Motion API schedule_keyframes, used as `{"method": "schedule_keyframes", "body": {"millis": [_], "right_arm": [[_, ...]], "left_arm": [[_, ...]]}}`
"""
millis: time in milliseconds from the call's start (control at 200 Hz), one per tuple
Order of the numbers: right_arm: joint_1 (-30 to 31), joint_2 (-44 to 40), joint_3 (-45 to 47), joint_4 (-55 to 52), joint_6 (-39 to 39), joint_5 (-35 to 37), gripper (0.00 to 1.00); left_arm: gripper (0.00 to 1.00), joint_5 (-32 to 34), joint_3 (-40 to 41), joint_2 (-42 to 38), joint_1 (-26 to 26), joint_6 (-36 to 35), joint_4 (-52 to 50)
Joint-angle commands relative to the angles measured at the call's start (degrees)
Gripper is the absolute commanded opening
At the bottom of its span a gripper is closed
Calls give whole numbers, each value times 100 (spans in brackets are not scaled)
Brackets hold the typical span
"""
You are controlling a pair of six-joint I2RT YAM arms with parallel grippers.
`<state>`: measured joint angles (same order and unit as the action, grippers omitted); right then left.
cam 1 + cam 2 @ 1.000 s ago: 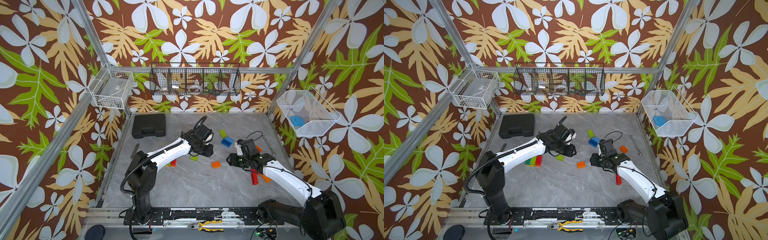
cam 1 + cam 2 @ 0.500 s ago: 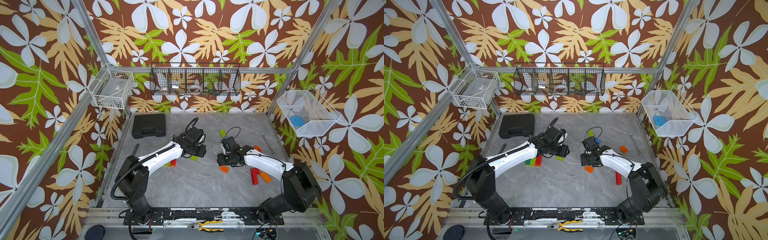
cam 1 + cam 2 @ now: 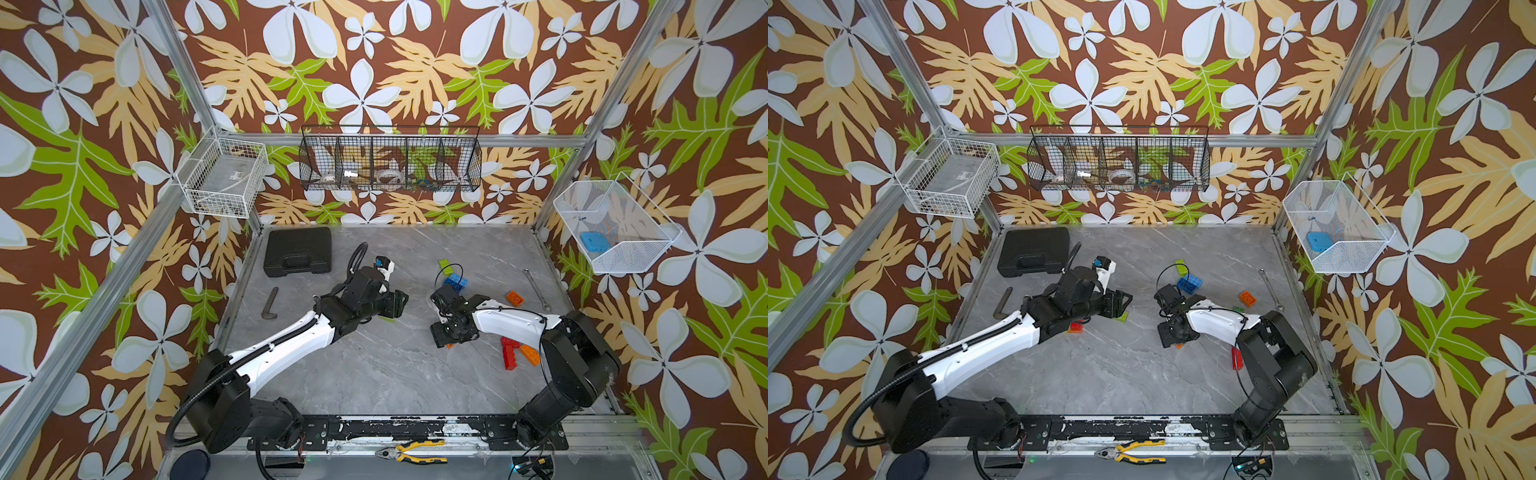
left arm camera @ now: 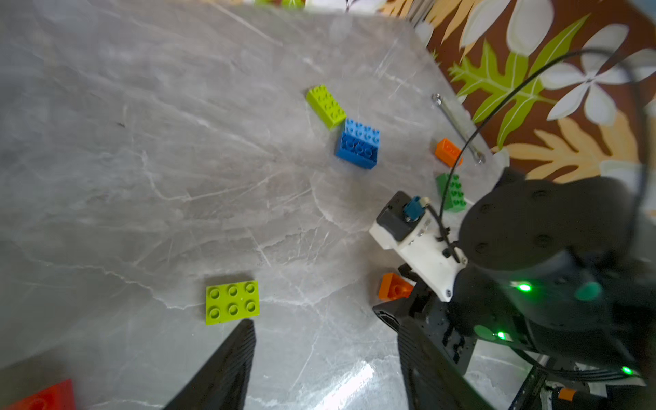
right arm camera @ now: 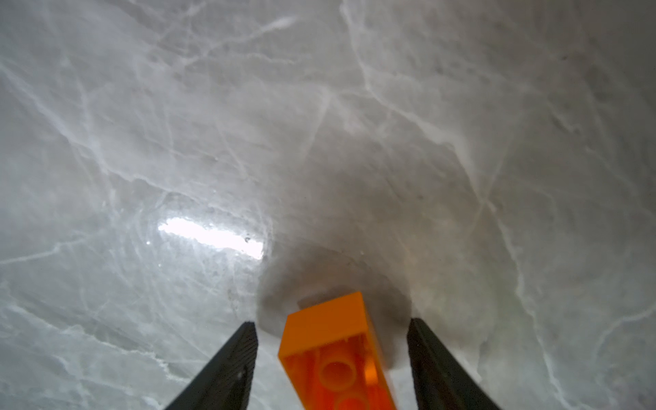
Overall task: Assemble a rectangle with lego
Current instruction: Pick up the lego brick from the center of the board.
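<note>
Right wrist view: right gripper (image 5: 331, 323) has its jaws apart. The orange brick (image 5: 330, 340) sits between them with a gap on each side, so nothing is gripped. Its hollow underside faces the camera, so it's tipped, not studs-up.
Left wrist view: left gripper (image 4: 326, 355) is wide and empty. The lime 2x3 brick (image 4: 232, 301) lies flat just past one fingertip (image 4: 245, 330).
Lego location: scattered on the bench (image 3: 374, 374), no rectangle visible yet.
- Mid-bench: the orange brick and the lime 2x3.
- Toward the far edge: lime 2x4 (image 4: 326, 106) and blue stack (image 4: 358, 143).
- Toward the right edge: second orange brick (image 4: 448, 152) and dark green brick (image 4: 452, 191).
- By the right arm: red pieces (image 3: 508, 355).
- Partly hidden under the left arm: red-orange bricks (image 3: 1075, 327).
Risk, grip: closing on the tipped orange brick could catch it skewed — it may twist or pop out.
Risk, mating: with studs not up, it probably won't press onto anything until it's reoriented.
Risk, shove: if the left fingertip comes down beside the lime 2x3, it could push it instead of straddling it.
Risk, clash: both grippers are near each other mid-bench — heading for the same spot could make them collide.
</note>
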<state>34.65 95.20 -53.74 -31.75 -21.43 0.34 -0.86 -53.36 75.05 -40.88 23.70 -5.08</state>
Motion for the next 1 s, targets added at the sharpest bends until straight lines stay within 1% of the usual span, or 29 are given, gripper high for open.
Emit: {"method": "schedule_keyframes", "body": {"millis": [0,90,120,170,220,265,290,335,365,425,480,516,561,676,766,851,991], "right_arm": [[33,50,-46,-165,105,63,53],[33,-6,-90,-126,39,4,38],[33,-63,-110,-72,-17,-78,33],[26,-197,-145,108,-176,-325,28],[4,-379,-159,393,-460,-788,23],[-60,-558,-106,780,-860,-1400,21],[-123,-665,-40,1092,-1139,-1803,20],[-258,-851,153,1742,-1770,-2601,19],[-356,-966,291,2206,-2244,-3090,18],[-535,-1175,519,2919,-3037,-3774,17],[-667,-1287,529,3161,-3417,-4231,17],[-728,-1325,479,3179,-3560,-4515,17],[-790,-1369,390,3172,-3702,-4831,17],[-819,-1507,380,3401,-4111,-5360,18],[-820,-1587,399,3417,-4190,-5556,18],[-816,-1651,432,3497,-4237,-5786,17],[-820,-1735,395,3453,-4125,-6057,16]], "left_arm": [[73,425,281,-352,15,11,940],[78,624,398,-618,36,17,1051],[85,728,433,-704,66,85,1067],[90,851,541,-868,146,256,1131],[90,703,759,-1066,281,335,1429],[85,406,1069,-1238,344,302,1919],[84,247,1257,-1315,344,205,2214],[81,-260,1605,-1376,309,23,2791],[79,-432,1812,-1391,174,-143,3108],[79,-231,2131,-1409,-398,-786,3532],[81,62,2397,-1333,-960,-1391,3967],[82,179,2524,-1225,-1163,-1558,4217],[84,145,2648,-1085,-1212,-1517,4547],[86,-29,3038,-804,-1220,-1323,5592],[85,-283,3118,-662,-1220,-1264,5972],[85,-330,3264,-637,-1196,-1237,6357],[81,-860,3338,-420,-889,-1038,6808]]}}
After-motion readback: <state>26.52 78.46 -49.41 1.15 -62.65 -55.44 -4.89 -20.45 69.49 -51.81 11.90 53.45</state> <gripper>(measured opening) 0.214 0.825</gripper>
